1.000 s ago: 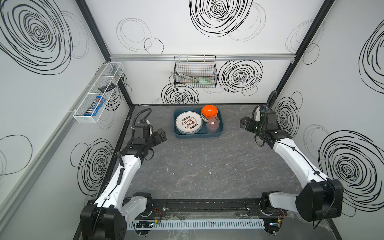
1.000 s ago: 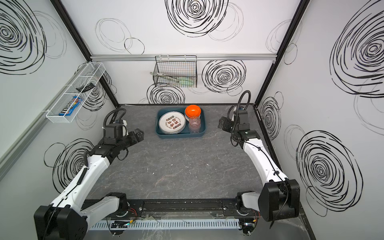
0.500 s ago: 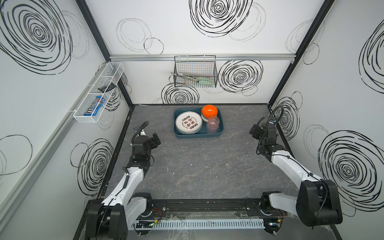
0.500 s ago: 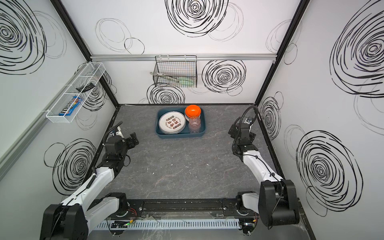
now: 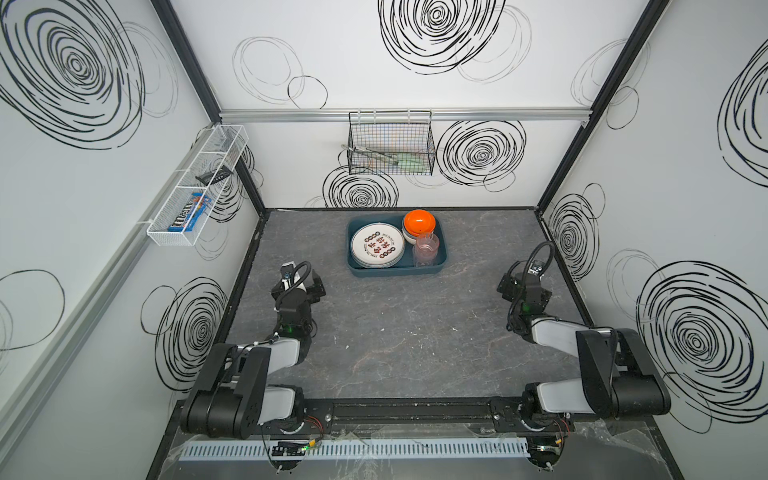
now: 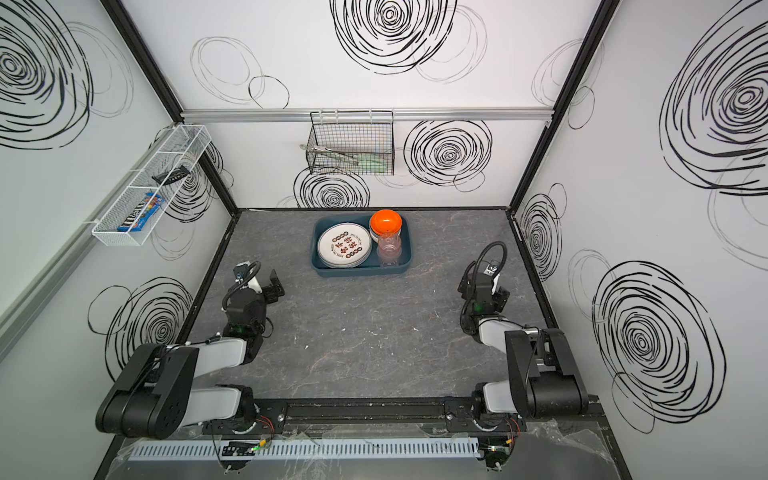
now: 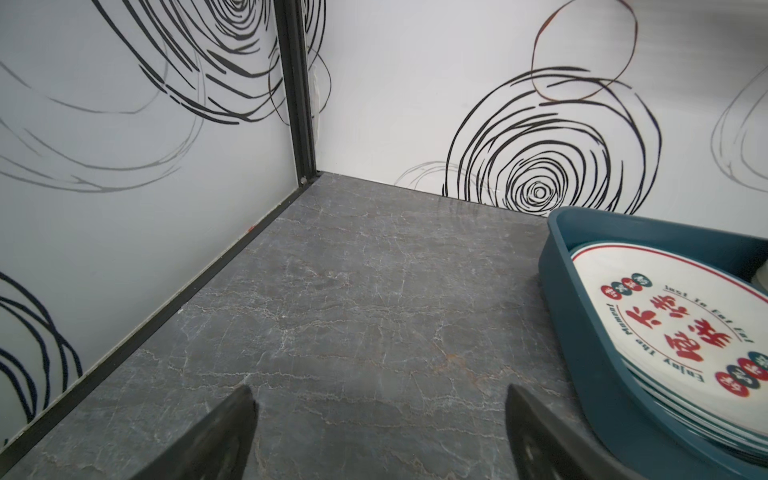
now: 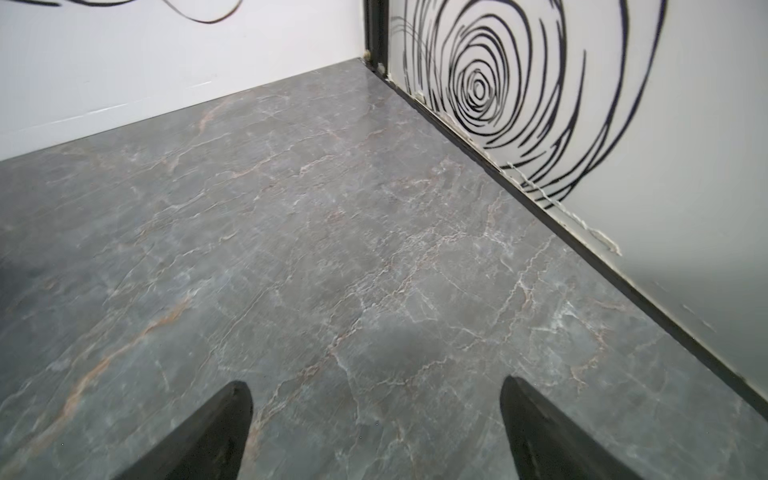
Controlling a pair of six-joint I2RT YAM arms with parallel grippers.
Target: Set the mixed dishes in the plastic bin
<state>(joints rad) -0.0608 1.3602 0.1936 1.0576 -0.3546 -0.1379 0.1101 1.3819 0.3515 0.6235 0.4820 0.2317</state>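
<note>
left claw [image 7: 379, 392] drawn back and lowered, right claw [image 8: 376, 384] likewise

A lab test cell: white panels [image 5: 353, 62] scrawled with black spirals wall in the grey marbled tabletop [image 5: 395, 332] (robot arms [image 5: 286, 349] on a rail [image 5: 411, 411] along its near edge).

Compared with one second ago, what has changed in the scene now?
The left gripper and right gripper pulled back and down, away from the sides of the plastic bin, staying open and empty; nothing was taken or released. The plates, bowls and tumblers stayed in the bin.
</note>
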